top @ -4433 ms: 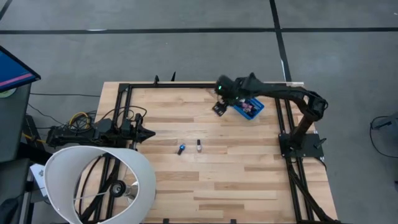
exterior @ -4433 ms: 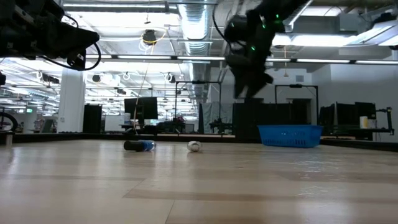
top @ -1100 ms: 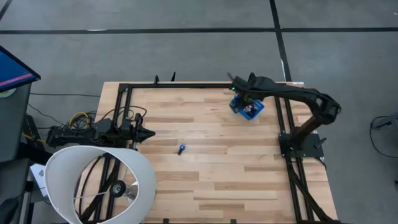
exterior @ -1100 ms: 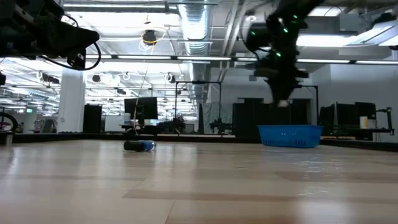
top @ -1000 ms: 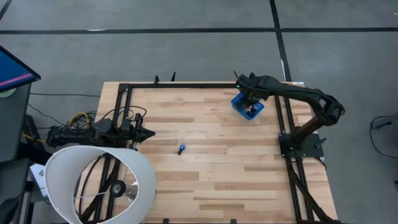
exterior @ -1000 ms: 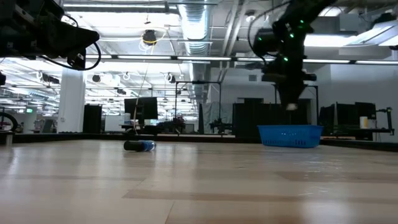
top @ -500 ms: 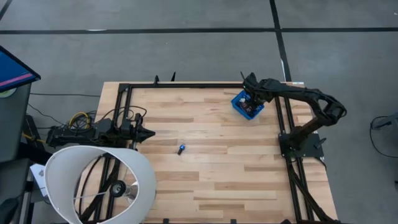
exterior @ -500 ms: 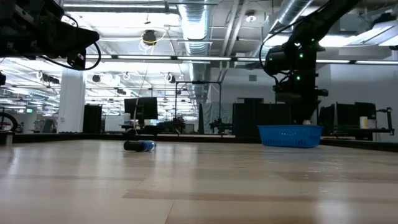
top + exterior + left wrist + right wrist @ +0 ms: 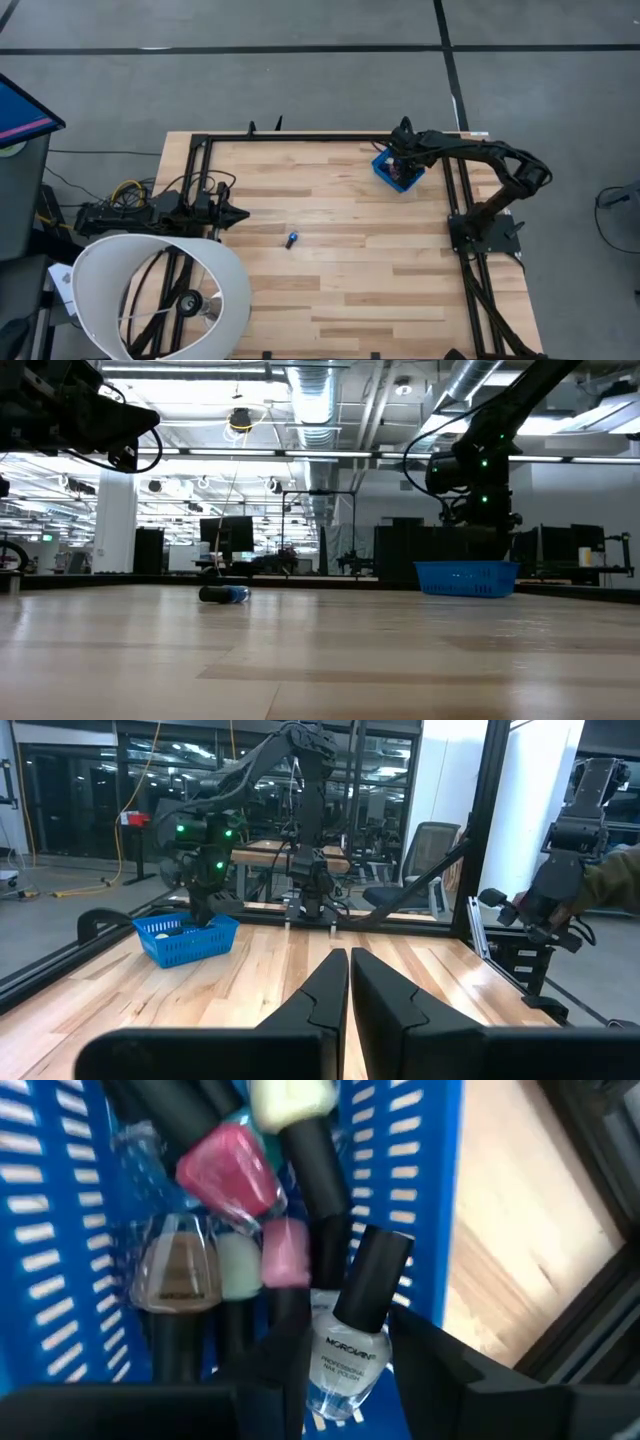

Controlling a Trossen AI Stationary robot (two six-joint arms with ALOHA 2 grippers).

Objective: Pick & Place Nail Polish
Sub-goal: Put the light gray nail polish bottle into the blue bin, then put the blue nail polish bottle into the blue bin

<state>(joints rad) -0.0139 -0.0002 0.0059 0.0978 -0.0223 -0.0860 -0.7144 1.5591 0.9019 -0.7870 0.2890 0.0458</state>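
My right gripper [image 9: 345,1342] reaches down into the blue bin [image 9: 385,172] at the table's far right and is shut on a pale nail polish bottle with a black cap [image 9: 350,1350]. Under it, several more nail polish bottles [image 9: 225,1175] lie on their sides on the bin's floor, pink, tan and pale green. A blue nail polish bottle [image 9: 291,240] lies on its side on the bare wood near the table's middle. My left gripper [image 9: 348,982] waits shut above the table's left side, touching nothing. My right gripper pinches the pale bottle's glass body [image 9: 345,1370] between its two fingers. The fingers come from above, pointing steeply down into the bin. The black cap [image 9: 372,1280] sticks out beyond the fingertips, over the other bottles. Whether it rests on them I cannot tell.
A large white lampshade-like cone [image 9: 160,295] stands over the table's near left corner. Black frame rails [image 9: 300,137] run along the table's far, left and right sides. The bin's slotted wall [image 9: 425,1170] stands close beside the right gripper.
My right gripper has moved toward the table's right edge and come down into the blue bin with the pale bottle, rolling its wrist on the way. In the low view its fingers and the bottle have sunk behind the bin's wall.
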